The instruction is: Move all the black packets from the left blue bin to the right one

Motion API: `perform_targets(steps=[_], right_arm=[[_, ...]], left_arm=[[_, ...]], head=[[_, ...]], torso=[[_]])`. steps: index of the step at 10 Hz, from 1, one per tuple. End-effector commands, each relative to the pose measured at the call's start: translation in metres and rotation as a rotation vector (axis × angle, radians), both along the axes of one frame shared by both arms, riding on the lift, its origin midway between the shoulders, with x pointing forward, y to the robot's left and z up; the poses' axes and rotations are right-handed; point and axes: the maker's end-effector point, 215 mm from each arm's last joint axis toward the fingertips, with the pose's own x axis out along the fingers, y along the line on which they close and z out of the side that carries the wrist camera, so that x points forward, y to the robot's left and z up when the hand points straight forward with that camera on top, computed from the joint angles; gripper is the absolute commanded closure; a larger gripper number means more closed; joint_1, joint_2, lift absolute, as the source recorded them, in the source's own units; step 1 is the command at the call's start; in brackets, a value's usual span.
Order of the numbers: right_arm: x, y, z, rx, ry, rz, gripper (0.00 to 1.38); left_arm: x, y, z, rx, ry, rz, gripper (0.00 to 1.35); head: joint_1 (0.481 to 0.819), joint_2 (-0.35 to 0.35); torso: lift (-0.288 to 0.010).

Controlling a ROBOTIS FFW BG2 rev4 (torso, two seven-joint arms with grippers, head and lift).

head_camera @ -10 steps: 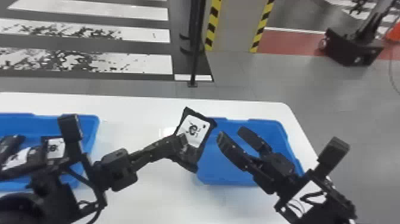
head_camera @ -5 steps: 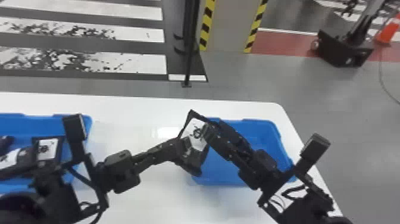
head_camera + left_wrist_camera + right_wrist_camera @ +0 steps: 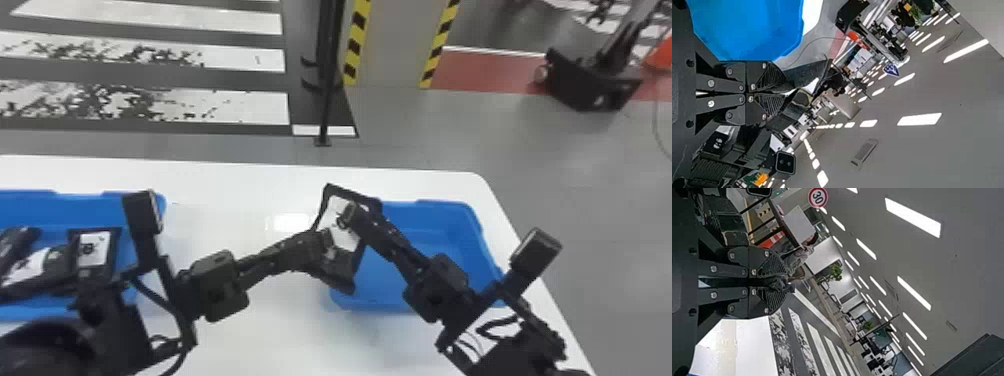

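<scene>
A black packet [image 3: 342, 275] is held above the left edge of the right blue bin [image 3: 450, 215], pinched between the closed jaws of the left gripper [image 3: 325, 240]. One second earlier, the jaws of the right gripper [image 3: 350, 215] were seen spread apart over that bin, clear of the packet; now they have been brought across its face and closed on its upper part, so that it is gripped from both sides. The packet has been kept near the same bin edge throughout. It is tilted, its dark lower end hanging beside the bin's near left corner, and a white label [image 3: 345, 240] with dark print is partly covered by the right gripper. Well to the left of the right blue bin, more packets [image 3: 92, 247] are held in the left blue bin [image 3: 30, 205]
</scene>
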Motion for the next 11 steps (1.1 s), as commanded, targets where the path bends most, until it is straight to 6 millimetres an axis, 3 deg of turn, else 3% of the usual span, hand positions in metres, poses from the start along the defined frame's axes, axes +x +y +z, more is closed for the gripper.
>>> perform_targets(steps=[1,2,3,5,8,9,10,11], right_arm=[[-0.002,0.002,-0.001,0.003,0.002,0.004,1.27],[0.0,-0.002,-0.001,0.001,0.001,-0.002,1.27],[0.005,-0.014,-0.003,-0.018,0.0,-0.026,1.27],[0.029,-0.055,-0.023,-0.105,0.007,-0.098,1.27],[0.072,-0.119,-0.068,-0.228,0.074,-0.193,1.26],[0.082,-0.146,-0.081,-0.265,0.097,-0.236,1.2],[0.087,-0.168,-0.093,-0.29,0.126,-0.273,0.98],[0.088,-0.191,-0.101,-0.336,0.145,-0.312,0.62]], left_arm=[[-0.003,0.001,-0.003,-0.022,0.033,0.012,0.98],[-0.001,0.01,-0.009,-0.023,0.05,0.043,0.37],[-0.001,0.02,-0.016,-0.023,0.064,0.069,0.06],[0.0,0.044,-0.022,-0.052,0.079,0.136,0.17],[-0.003,0.076,-0.024,-0.029,0.076,0.202,0.17],[-0.001,0.084,-0.021,-0.025,0.068,0.22,0.17],[0.002,0.091,-0.02,-0.02,0.061,0.236,0.17],[0.007,0.103,-0.018,0.001,0.044,0.263,0.17]], head=[[0.695,-0.178],[0.695,-0.175],[0.695,-0.17],[0.695,-0.167],[0.695,-0.196],[0.695,-0.206],[0.695,-0.215],[0.695,-0.232]], torso=[[-0.15],[-0.15],[-0.15],[-0.15],[-0.15],[-0.15],[-0.15],[-0.15]])
